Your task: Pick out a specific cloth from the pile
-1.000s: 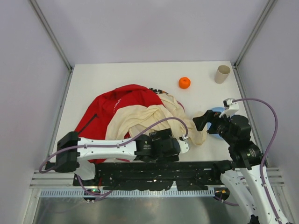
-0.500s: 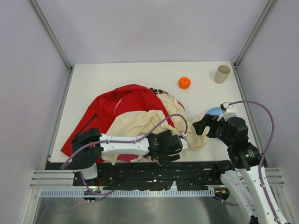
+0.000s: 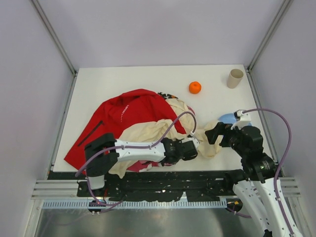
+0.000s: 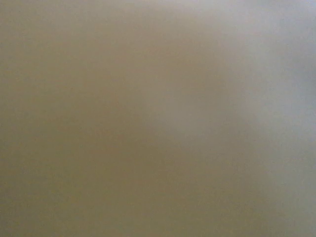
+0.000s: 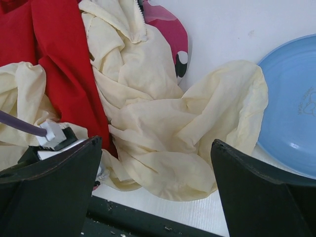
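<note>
So the white table (image 3: 123, 79) is mostly taken up by the pile (image 3: 138, 123); the biggest piece is the red jacket (image 3: 129, 109) spread over the left and back; the cream-yellow cloth (image 3: 148, 132) is draped across its near side and trails off to the right; a bit of pink patterned fabric (image 5: 170, 29) pokes out at the far edge. The cloth we actually want, the plain white one, isn't showing in any view; our guess is it's buried under the rest.

The left gripper (image 3: 194, 148) is low at the near right edge of the heap with its jaws clenched; its own camera shows nothing but beige blur, so it's pressed right into fabric; it's probably pinching the cream layer, but we can't tell for sure what's between the fingers. The right gripper (image 5: 157, 148) hangs released, jaws wide, over the cream tail, just beside the blue plate (image 3: 228, 118).

We reckon this is the digging step: getting a covering layer out of the way, not the real pick yet. Next move as we see it: lift and drag that cream layer aside and see if anything white turns up; if it does, the free right gripper is well placed to grab it.

The paper cup (image 3: 235, 78) and the orange (image 3: 195, 87) sit well apart at the back, no bother.
</note>
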Tool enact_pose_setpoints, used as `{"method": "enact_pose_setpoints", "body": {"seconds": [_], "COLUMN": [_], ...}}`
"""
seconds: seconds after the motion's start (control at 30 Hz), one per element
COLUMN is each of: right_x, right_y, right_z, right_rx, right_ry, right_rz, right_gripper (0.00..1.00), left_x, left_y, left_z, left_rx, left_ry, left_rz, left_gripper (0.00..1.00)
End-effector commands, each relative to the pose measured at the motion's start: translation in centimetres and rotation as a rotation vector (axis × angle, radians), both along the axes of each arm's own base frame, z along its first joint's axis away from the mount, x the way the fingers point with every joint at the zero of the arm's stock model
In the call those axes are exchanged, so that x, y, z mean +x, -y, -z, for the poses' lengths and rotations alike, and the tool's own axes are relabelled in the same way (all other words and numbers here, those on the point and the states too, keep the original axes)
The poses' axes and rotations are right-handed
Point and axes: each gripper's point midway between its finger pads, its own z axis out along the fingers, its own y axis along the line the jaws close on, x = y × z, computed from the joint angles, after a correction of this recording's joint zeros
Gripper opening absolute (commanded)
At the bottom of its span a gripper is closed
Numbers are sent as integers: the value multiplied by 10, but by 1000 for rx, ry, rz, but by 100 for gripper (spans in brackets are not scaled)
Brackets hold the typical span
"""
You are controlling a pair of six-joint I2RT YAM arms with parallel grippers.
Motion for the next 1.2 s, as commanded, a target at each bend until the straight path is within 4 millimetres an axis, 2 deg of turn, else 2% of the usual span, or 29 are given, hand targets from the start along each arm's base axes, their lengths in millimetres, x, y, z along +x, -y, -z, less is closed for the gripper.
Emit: {"method": "enact_pose_setpoints", "body": {"seconds": [0.0, 0.13, 0.2, 0.27, 0.33, 0.43, 0.53, 0.57, 0.6, 0.67, 0.73, 0.8, 0.83, 0.87, 0.9, 0.93, 1.03, 1.07, 1.1, 1.13, 1.17], "right_x": [2, 0, -2, -3, -6, -16, -26, -28, -32, -35, -37, -45, -39, -43, -37, -37, -31, -25, -19, -13, -9], "right_y": [4, 3, 2, 3, -2, -19, -33, -42, -46, -54, -61, -79, -79, -96, -99, -118, -148, -157, -163, -167, -170], "right_z": [-13, -12, -11, -8, -3, 10, 33, 36, 52, 70, 82, 87, 87, 86, 85, 81, 84, 94, 92, 106, 109], "right_rx": [-11, -1, 2, 11, 40, 94, 138, 167, 186, 204, 167, 92, 48, 14, -21, -47, -177, -232, -264, -314, -332], "right_ry": [59, 59, 57, 50, 28, -36, -107, -120, -166, -216, -227, -198, -162, -131, -100, -39, 69, 85, 120, 108, 125], "right_rz": [13, 6, 6, 14, 3, -83, -157, -206, -217, -246, -260, -338, -309, -364, -346, -395, -478, -466, -474, -466, -467], "right_gripper": [95, 95, 95, 95, 95, 95, 95, 95, 95, 95, 95, 95, 95, 95, 95, 95, 95, 95, 95, 95, 95], "left_x": [4, 29, 41, 54, 72, 87, 95, 95, 96, 97, 98, 98, 97, 97, 97, 97, 95, 95, 94, 94, 93], "left_y": [-55, -56, -62, -73, -90, -113, -125, -127, -127, -127, -127, -128, -126, -127, -125, -124, -122, -122, -122, -122, -123], "left_z": [-2, -86, -119, -144, -157, -168, -175, -176, -177, -177, -176, -175, -174, -173, -172, -171, -171, -171, -170, -170, -171], "left_rx": [75, -136, -232, -317, -349, -372, -405, -413, -421, -427, -425, -430, -433, -441, -448, -452, -473, -481, -483, -486, -494], "left_ry": [38, 213, 253, 281, 306, 315, 318, 314, 308, 297, 291, 277, 263, 255, 245, 237, 216, 212, 208, 204, 197], "left_rz": [-234, -309, -347, -393, -461, -536, -565, -568, -569, -569, -573, -585, -586, -593, -591, -590, -591, -595, -599, -603, -605], "left_gripper": [0, 0, 0, 0, 0, 0, 0, 0, 0, 0, 0, 0, 0, 0, 0, 0, 0, 0, 0, 0, 0]}}
